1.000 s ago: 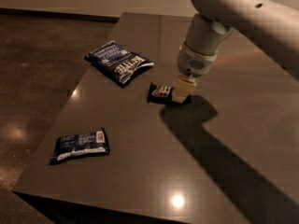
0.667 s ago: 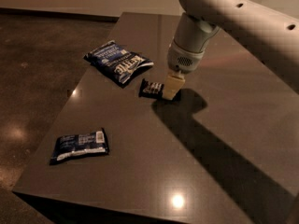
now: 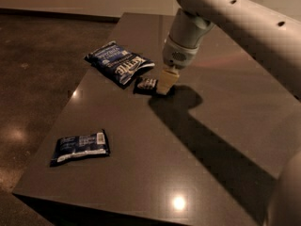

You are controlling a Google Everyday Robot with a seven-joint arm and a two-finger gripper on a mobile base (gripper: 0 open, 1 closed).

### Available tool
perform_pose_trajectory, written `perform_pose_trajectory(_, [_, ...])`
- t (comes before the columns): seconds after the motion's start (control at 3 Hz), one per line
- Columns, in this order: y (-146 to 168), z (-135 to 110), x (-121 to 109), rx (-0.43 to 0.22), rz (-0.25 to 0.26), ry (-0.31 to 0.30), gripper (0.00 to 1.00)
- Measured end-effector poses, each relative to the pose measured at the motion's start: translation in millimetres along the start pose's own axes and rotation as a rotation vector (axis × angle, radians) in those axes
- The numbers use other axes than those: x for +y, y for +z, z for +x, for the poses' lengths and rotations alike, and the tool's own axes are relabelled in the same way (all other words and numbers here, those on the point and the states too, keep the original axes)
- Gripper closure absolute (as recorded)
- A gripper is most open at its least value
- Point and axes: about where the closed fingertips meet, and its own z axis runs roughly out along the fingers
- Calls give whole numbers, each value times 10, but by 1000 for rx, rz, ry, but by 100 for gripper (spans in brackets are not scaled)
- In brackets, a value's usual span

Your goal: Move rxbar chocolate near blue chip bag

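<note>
The rxbar chocolate (image 3: 146, 84) is a small black bar with white lettering. It sits just right of the blue chip bag (image 3: 118, 62), a crinkled dark-blue bag with white "KETTLE" lettering, and almost touches its lower right edge. My gripper (image 3: 163, 85) points down from the pale arm and is opening at the bar's right end, at the table surface. One tan finger (image 3: 166, 79) shows; the other is hidden behind it.
A smaller flat dark-blue packet with a white strip (image 3: 80, 146) lies near the front left corner of the dark table (image 3: 197, 173). The table's left edge runs close to the chip bag. My arm casts a long shadow to the right.
My gripper has moved left with the rxbar chocolate, bringing it from the table's middle to right beside the chip bag.
</note>
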Motion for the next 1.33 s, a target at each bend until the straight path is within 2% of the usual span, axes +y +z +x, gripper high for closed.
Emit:
perform_pose_trajectory(0.33, [-14,-263,-169,-51,22,-11,41])
perform_pose_trajectory(0.67, [-8,-304,-192,-57,24,-13,17])
perform_pose_trajectory(1.0, [13,-312,-192,-57,22,-15,0])
perform_pose_trajectory(1.33, [15,-313,-192,-57,22,-15,0])
